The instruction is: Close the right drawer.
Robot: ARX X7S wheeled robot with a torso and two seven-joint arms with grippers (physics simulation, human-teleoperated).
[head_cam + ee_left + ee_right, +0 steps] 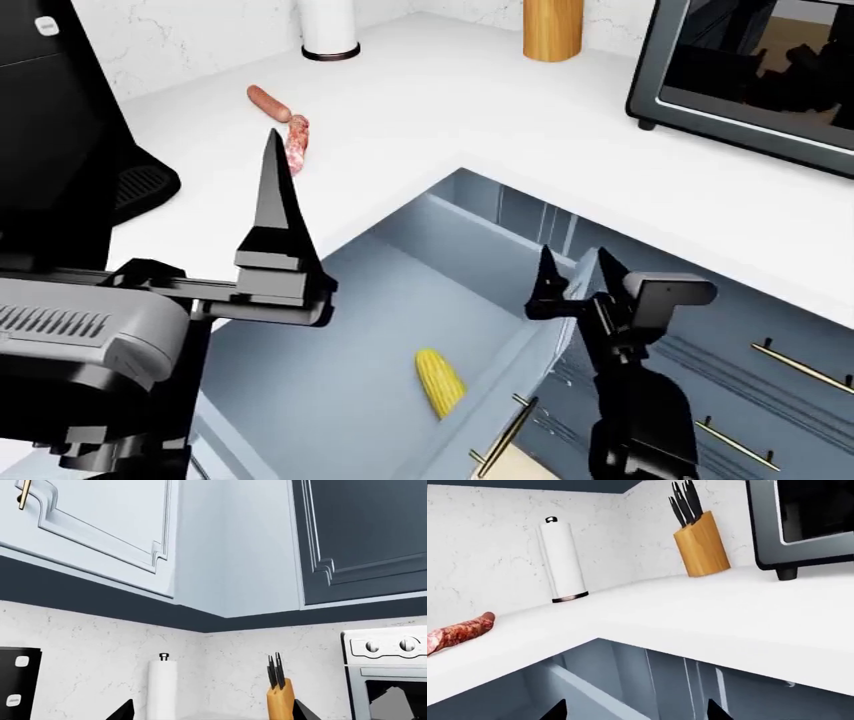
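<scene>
Inside the open right drawer (347, 330), one corn cob (439, 381).

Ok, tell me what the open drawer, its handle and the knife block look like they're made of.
The right drawer: looks like painted wood or board, a matte light blue-grey with flat, even colour and no grain showing. Its handle: seems to be brass or brass-finished metal, a slim gold-toned bar with a slight sheen. The knife block: appears to be wood, warm orange-brown with a smooth finish. As simulator renders, these are only appearances.

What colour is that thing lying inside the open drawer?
Yellow: it is a corn cob in the right drawer, seen best in the head view.
</scene>
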